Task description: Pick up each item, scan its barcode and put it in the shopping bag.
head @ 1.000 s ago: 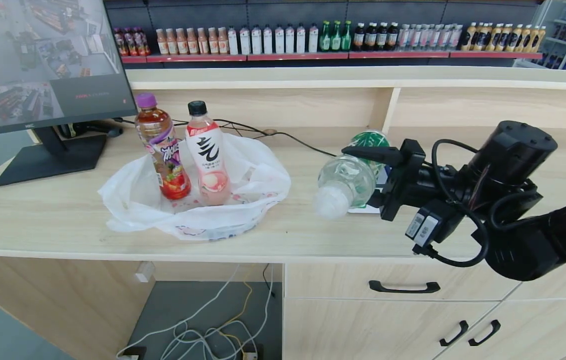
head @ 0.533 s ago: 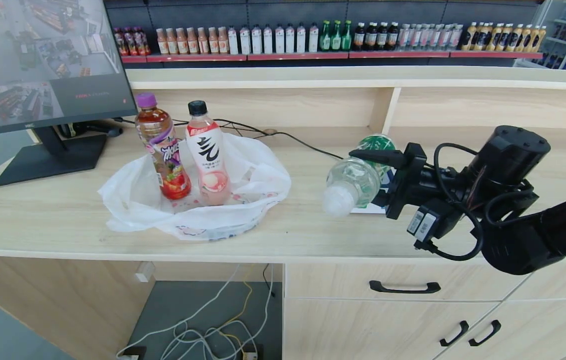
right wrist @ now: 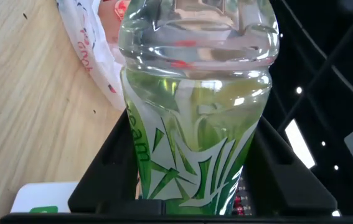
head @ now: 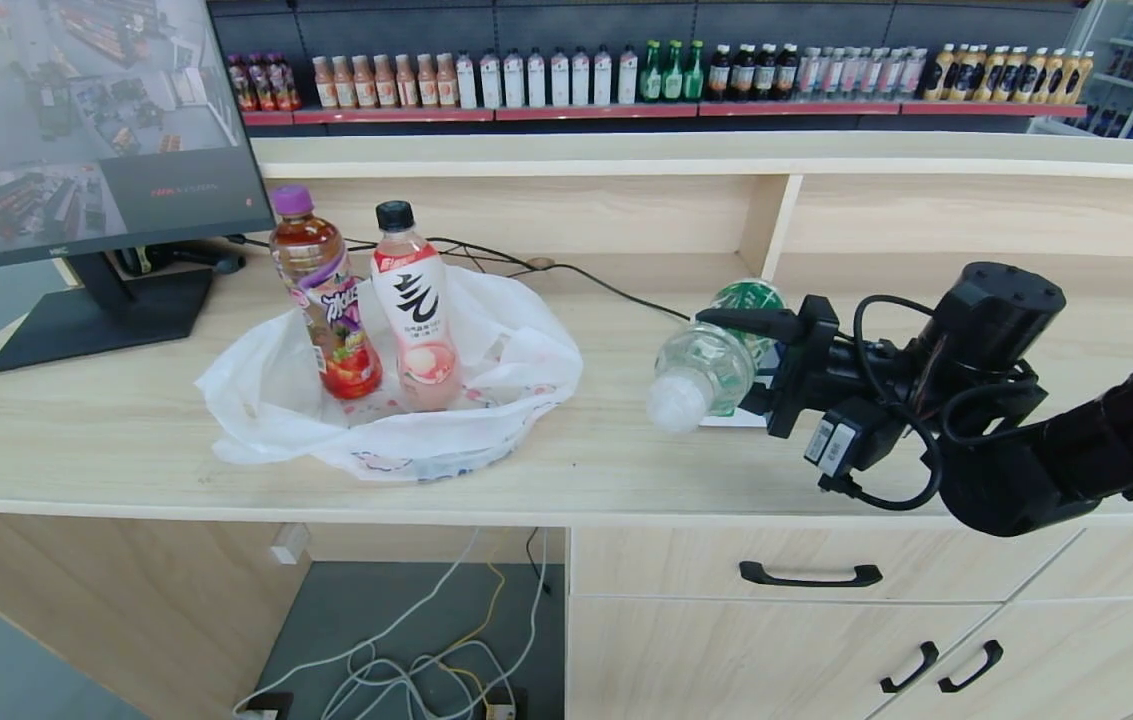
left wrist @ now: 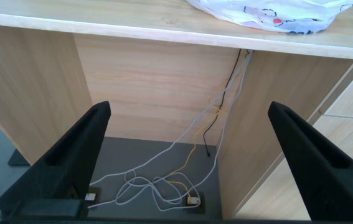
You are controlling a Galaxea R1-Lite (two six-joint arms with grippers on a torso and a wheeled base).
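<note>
My right gripper (head: 761, 365) is shut on a clear bottle with a green label (head: 716, 355), held sideways just above the counter with its white cap toward the bag. In the right wrist view the bottle (right wrist: 195, 118) sits between the two black fingers (right wrist: 101, 180). A white shopping bag (head: 396, 400) lies open on the counter to the left of the bottle. A purple-capped red drink (head: 324, 295) and a black-capped pink drink (head: 416, 310) stand upright in it. My left gripper (left wrist: 188, 162) hangs open below the counter edge, with nothing between its fingers.
A monitor (head: 76, 130) on a black stand occupies the counter's far left. A black cable (head: 576, 275) runs behind the bag. A white card with green print (right wrist: 39, 205) lies under the held bottle. Drawers (head: 806, 575) sit below; cables (left wrist: 182, 180) lie on the floor.
My right gripper has drawn the bottle slightly right and lower, away from the bag. The bag and its two bottles have not moved.
</note>
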